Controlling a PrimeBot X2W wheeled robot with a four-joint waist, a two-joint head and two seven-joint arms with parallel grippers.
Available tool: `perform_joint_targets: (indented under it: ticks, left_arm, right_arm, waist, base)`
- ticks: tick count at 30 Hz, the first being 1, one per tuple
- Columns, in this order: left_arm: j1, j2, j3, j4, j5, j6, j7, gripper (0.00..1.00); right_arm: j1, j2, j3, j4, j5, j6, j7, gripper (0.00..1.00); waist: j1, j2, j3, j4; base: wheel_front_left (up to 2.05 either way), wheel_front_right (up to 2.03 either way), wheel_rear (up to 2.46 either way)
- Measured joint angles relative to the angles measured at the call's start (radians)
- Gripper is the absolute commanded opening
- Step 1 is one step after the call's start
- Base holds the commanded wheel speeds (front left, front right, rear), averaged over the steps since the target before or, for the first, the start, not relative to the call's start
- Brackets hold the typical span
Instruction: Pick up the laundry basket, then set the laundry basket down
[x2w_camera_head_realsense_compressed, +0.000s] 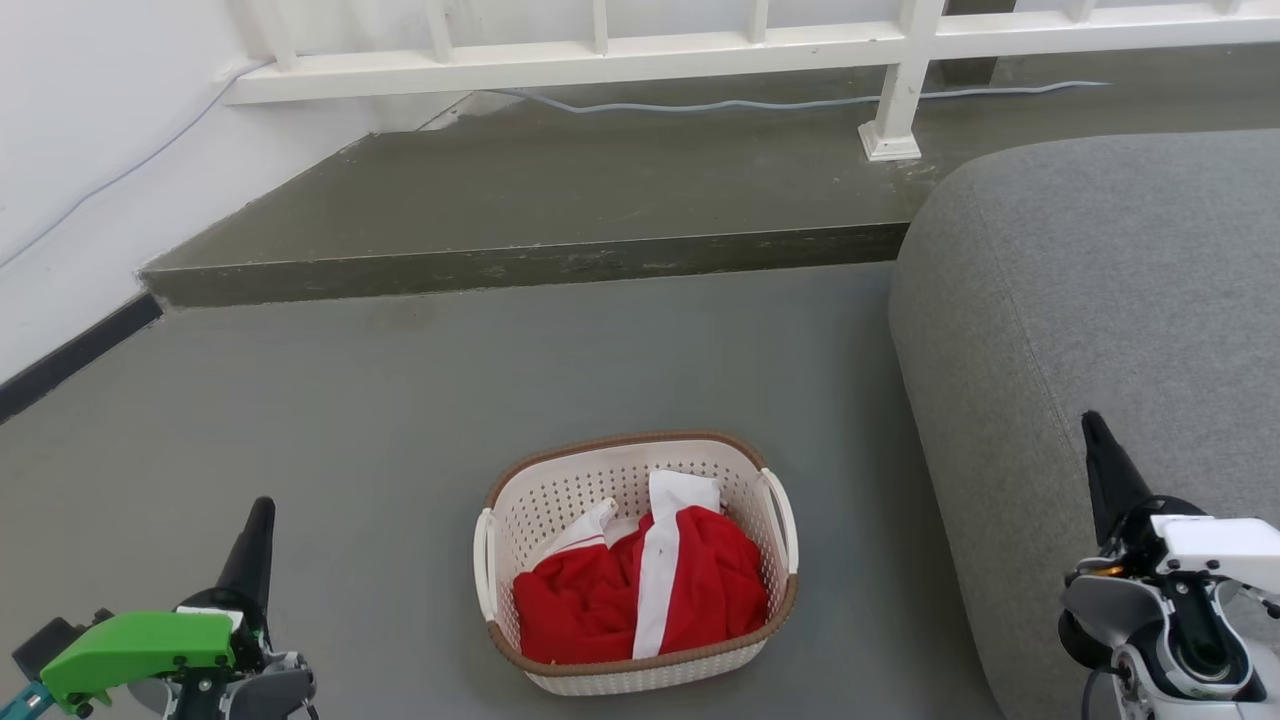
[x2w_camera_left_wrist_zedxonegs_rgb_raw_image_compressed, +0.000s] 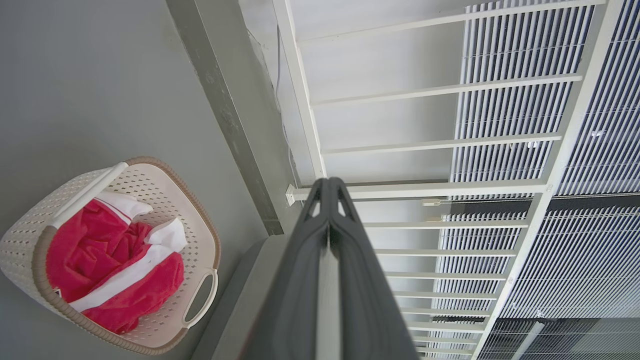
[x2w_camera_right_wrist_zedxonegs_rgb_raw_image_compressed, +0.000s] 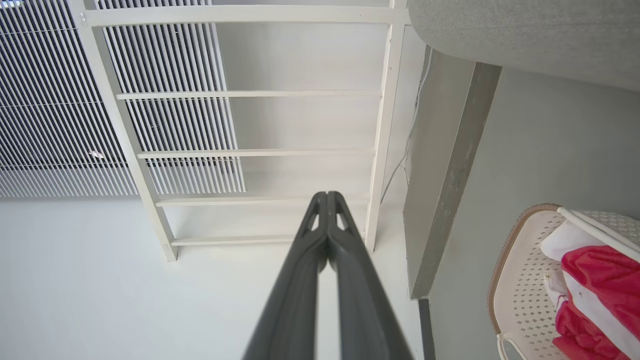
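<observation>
The laundry basket (x2w_camera_head_realsense_compressed: 560, 500) sits on the floor (x2w_camera_head_realsense_compressed: 400, 400) at 6 o'clock in the head view, with a red and white garment (x2w_camera_head_realsense_compressed: 620, 590) inside, well apart from both claws. The left claw (x2w_camera_head_realsense_compressed: 258, 525) hangs at 8 o'clock, and the right claw (x2w_camera_head_realsense_compressed: 1100, 450) at 4 o'clock by the grey sofa (x2w_camera_head_realsense_compressed: 1100, 300). Each wrist view shows its own fingers pressed together and empty, and the left one adds a tall white railing (x2w_camera_left_wrist_zedxonegs_rgb_raw_image_compressed: 430, 189) backed by slats.

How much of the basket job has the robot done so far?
The job looks done: the laundry basket sits on the floor, red and white clothes inside. Nothing is in hand: the left gripper and right gripper are shut, apart from the basket's handles. Left to do: nothing but bring the arms to rest.
</observation>
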Motion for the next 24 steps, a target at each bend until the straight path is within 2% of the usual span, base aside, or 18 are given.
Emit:
perform_joint_targets:
  ticks: [5, 24]
  left_arm:
    - [-0.013, 0.000, 0.007, 0.002, -0.049, -0.009, 0.014, 0.00]
    - [-0.019, -0.001, 0.008, 0.002, -0.049, -0.009, 0.014, 0.00]
  right_arm:
    - [-0.008, -0.002, -0.016, -0.004, 0.049, 0.008, 0.012, 0.00]
    - [-0.013, -0.002, -0.019, -0.003, 0.049, 0.008, 0.013, 0.00]
  waist:
    - [0.0000, 0.0001, 0.000, 0.001]
    - [0.0000, 0.0000, 0.000, 0.001]
  base:
    - [0.00, 0.00, 0.00]
    - [0.00, 0.00, 0.00]
